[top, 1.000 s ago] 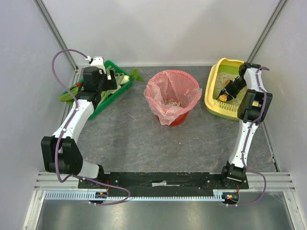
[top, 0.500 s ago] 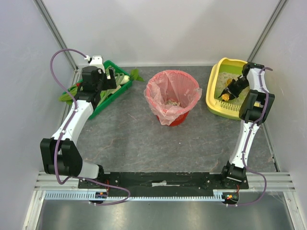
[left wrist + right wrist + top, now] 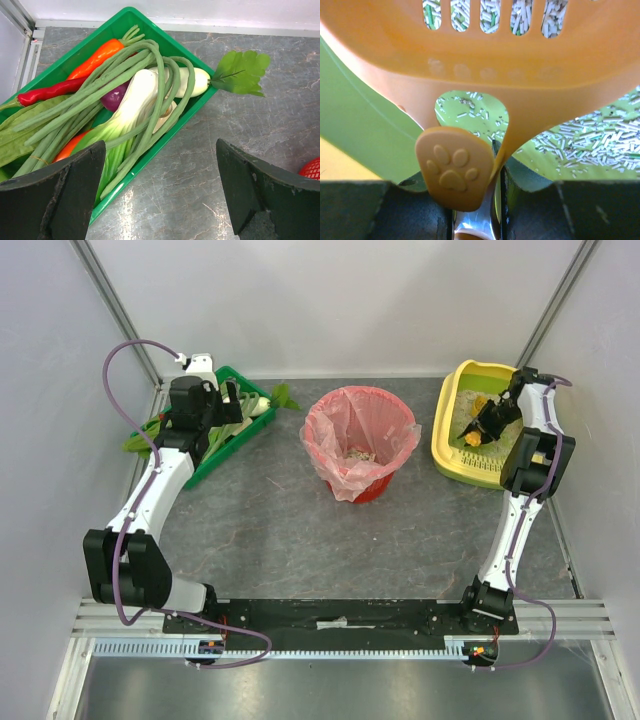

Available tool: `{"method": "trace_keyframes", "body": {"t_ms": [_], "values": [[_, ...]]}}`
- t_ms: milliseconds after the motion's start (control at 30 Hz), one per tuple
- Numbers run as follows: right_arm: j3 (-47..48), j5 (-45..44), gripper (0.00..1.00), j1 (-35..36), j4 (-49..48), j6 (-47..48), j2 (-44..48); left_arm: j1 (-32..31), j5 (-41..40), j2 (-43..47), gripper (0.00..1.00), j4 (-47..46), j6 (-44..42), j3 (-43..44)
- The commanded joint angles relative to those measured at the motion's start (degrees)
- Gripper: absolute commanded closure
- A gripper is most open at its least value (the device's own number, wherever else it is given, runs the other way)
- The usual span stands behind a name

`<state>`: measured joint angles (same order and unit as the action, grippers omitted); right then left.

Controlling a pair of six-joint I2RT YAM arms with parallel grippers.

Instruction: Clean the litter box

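At the far right corner of the worktop (image 3: pixel 300 530), the litter box (image 3: pixel 470 472) sits close to the right wall, a yellow tray with pale litter (image 3: pixel 463 403) inside. The right gripper (image 3: pixel 483 423) reaches down into it, and its fingers (image 3: pixel 590 210) are closed on the handle of an orange scoop (image 3: pixel 472 438). The wrist view shows the scoop (image 3: pixel 520 55) from just behind: the handle ends in a tab stamped with a paw print, in front of the two fingers, which clamp the metal shaft, and the slotted blade fills the upper part of the picture. Pale pellets show through the slots. Under the blade lies the lime-green floor of the litter box (image 3: pixel 360 140), with the litter (image 3: pixel 600 145) scattered thinly over it, thicker to the right.

At the far left, the left gripper (image 3: pixel 225 400) hangs over a green tray (image 3: pixel 225 455) of vegetables, its fingers (image 3: pixel 55 200) spread wide and holding nothing. In its wrist view the tray (image 3: pixel 95 42) holds long green beans (image 3: pixel 150 95), a red chili (image 3: pixel 45 92) and an orange pepper (image 3: pixel 95 60). The green top of a white radish sticks out over the worktop just beyond the tray's corner.

Between the two trays stands a red basket (image 3: pixel 370 490) lined with a pink bag (image 3: pixel 320 425), with some pale bits at the bottom.
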<state>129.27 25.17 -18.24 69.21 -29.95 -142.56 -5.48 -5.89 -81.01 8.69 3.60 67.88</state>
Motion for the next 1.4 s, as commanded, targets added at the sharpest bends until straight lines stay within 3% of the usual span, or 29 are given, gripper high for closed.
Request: {"method": "trace_keyframes", "body": {"t_ms": [0, 200, 500, 1000, 1367], "values": [[-0.9, -0.2, 1.00, -0.3, -3.9, 2.0, -0.8, 0.4, -0.4, 1.8, 0.03, -1.2, 1.0, 2.3], [-4.4, -5.1, 1.00, 0.4, -5.0, 7.4, 3.2, 0.4, -0.4, 1.9, 0.03, -1.2, 1.5, 2.7], [-17.7, -15.4, 1.00, 0.7, -7.2, 15.5, 16.2, 0.4, 2.9, 0.3, 0.03, -1.4, 3.7, 3.2], [-16.1, -15.3, 1.00, 0.7, -2.1, 19.9, 19.6, 0.4, 3.9, 0.1, 0.04, -1.7, 4.1, 2.2], [-22.4, -20.2, 1.00, 0.7, -1.9, 25.1, 30.9, 0.4, 4.0, -1.4, 0.04, -2.4, 4.1, 2.5]]}}
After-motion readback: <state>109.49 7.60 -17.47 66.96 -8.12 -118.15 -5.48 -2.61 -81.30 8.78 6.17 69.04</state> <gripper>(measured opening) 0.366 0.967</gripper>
